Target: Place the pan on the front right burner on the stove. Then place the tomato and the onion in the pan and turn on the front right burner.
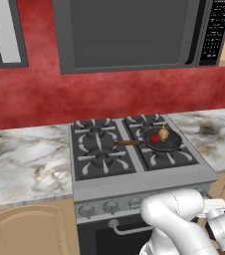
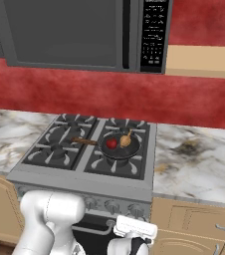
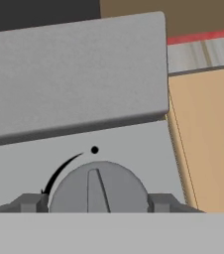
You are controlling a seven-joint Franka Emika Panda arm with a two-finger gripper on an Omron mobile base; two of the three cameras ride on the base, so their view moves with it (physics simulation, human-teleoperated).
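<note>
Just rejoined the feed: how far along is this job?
Done: the round black frying pan sits on the stove's right side with the glossy red tomato and tan onion inside. In hand: the gripper straddles a round grey stove knob. Left: turning it; no flame shows yet.

black pan (image 1: 163, 140) holding tomato (image 1: 155, 139), onion (image 1: 164, 133)

A red wall (image 1: 109, 94) is seen behind a marbled table (image 1: 25, 164), with a dark microwave (image 1: 134, 32) mounted above the stove.
</note>
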